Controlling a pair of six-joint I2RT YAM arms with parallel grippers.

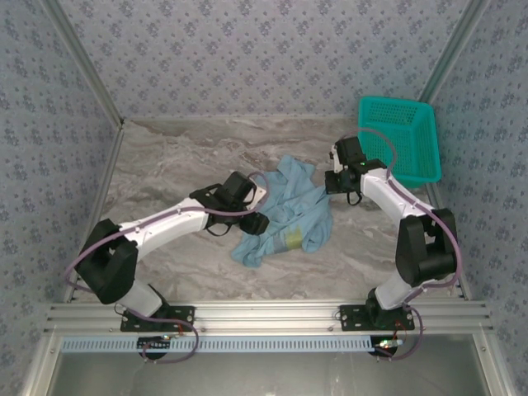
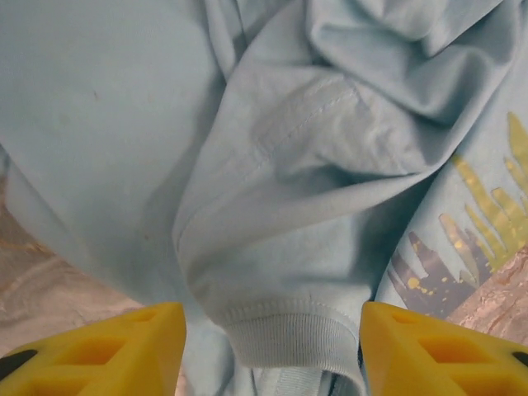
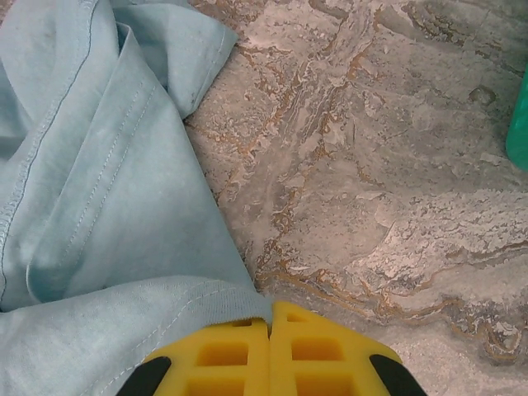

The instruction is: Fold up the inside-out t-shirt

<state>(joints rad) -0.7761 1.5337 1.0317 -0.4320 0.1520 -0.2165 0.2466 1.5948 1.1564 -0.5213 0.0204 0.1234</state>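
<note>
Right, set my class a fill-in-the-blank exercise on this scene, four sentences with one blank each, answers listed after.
1. The crumpled t-shirt is light ___.
2. The basket stands at the far ___ corner.
3. The left tool is ___, with a ribbed cuff between its fingers.
4. The right tool is ___, at the t-shirt's edge.

Missing words: blue; right; open; shut

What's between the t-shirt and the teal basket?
Bare table in the right wrist view; from above, the right gripper hangs over that gap.
</note>
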